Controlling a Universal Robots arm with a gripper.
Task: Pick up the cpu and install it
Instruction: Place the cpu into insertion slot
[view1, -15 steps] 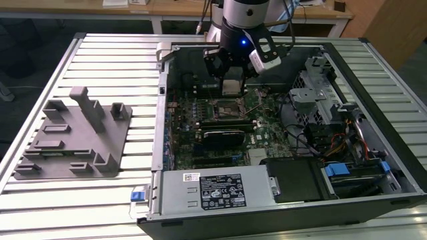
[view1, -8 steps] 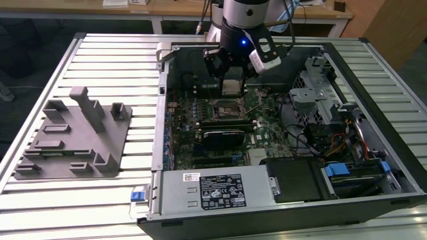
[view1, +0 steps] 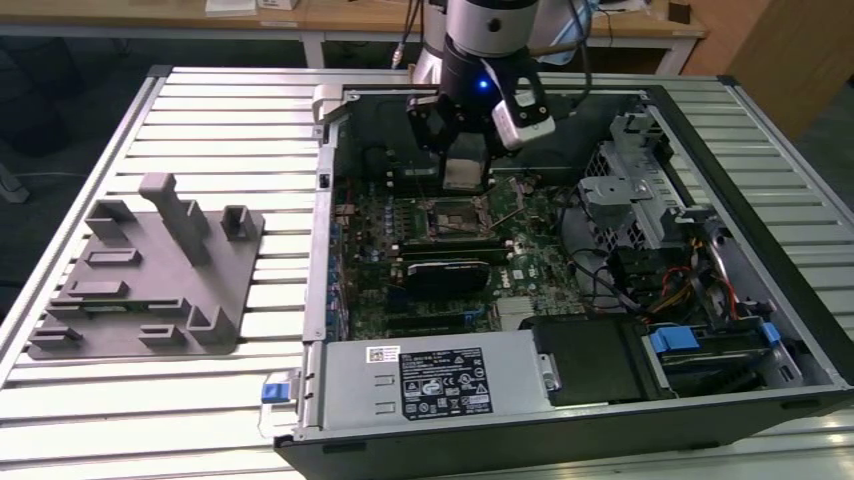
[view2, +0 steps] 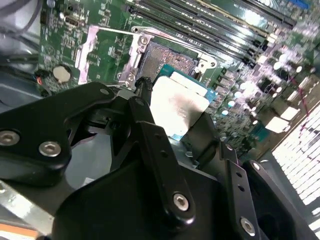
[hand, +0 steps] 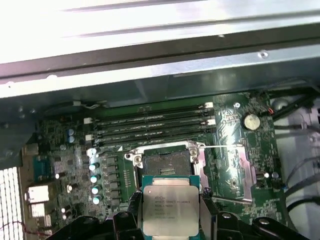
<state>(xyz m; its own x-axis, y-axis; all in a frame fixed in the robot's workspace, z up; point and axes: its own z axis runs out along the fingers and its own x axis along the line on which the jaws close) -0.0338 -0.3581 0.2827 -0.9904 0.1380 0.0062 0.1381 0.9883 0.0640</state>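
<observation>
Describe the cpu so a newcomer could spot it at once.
Look inside the open computer case, at the green circuit board on its floor. Over the board's empty dark socket, the gripper clamps a small flat square: the cpu. Its shiny silver top with a thin green rim sets it apart from the dark socket and the long black memory slots.

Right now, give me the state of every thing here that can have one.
Hand, shut on the chip.
Chip, held clear of the board, not yet seated.
Socket, open and empty, cover plate swung back.
Computer case, on its side, panel off.
</observation>
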